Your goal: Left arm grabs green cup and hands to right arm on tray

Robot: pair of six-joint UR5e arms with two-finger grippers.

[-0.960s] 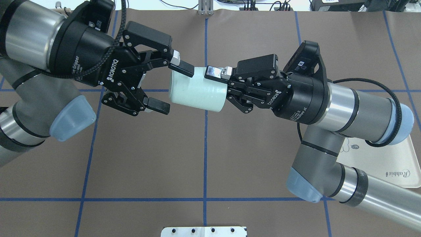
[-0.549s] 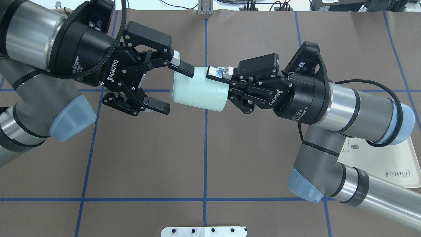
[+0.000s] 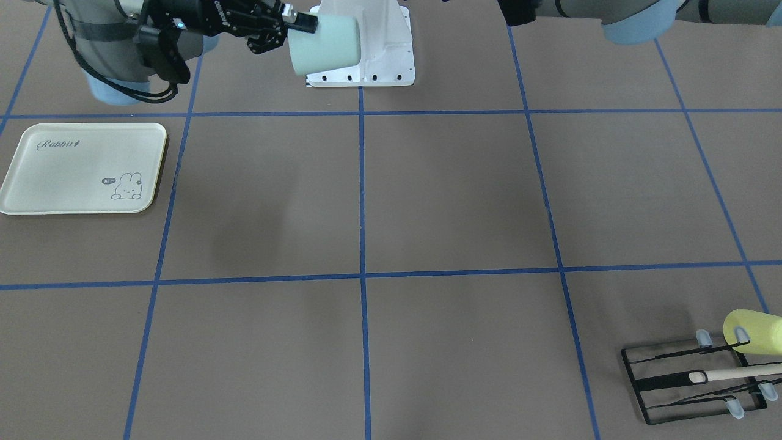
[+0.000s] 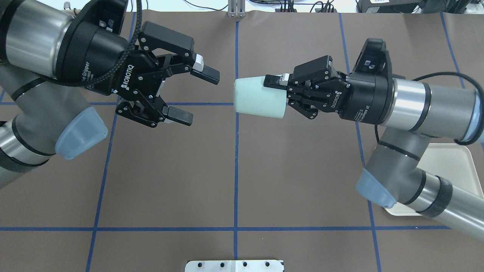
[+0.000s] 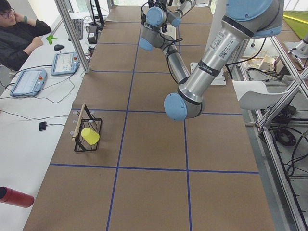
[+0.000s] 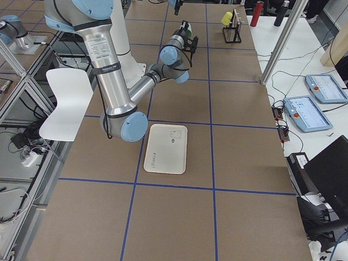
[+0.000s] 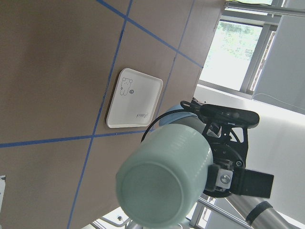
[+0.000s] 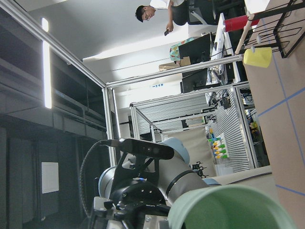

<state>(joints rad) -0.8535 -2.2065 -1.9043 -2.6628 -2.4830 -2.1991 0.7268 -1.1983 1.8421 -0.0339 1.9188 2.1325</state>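
The pale mint-green cup (image 4: pixel 259 98) lies on its side in the air above the table's middle. My right gripper (image 4: pixel 275 90) is shut on the cup's rim end. In the front-facing view the right gripper (image 3: pixel 294 25) and the cup (image 3: pixel 324 43) sit at the top. My left gripper (image 4: pixel 198 99) is open and empty, a short gap to the left of the cup's base. The left wrist view shows the cup's base (image 7: pixel 164 183). The cream tray (image 3: pixel 82 168) lies flat and bare; in the overhead view the tray (image 4: pixel 450 166) is partly hidden under my right arm.
A black wire rack (image 3: pixel 696 379) with a pale yellow cup (image 3: pixel 754 333) and a wooden stick stands at the table's far left corner, as the robot sees it. A white mount plate (image 4: pixel 234 265) sits at the near edge.
My right gripper has carried the green cup to the right, out from between the open left fingers. The left gripper has stayed open and shifted slightly back.
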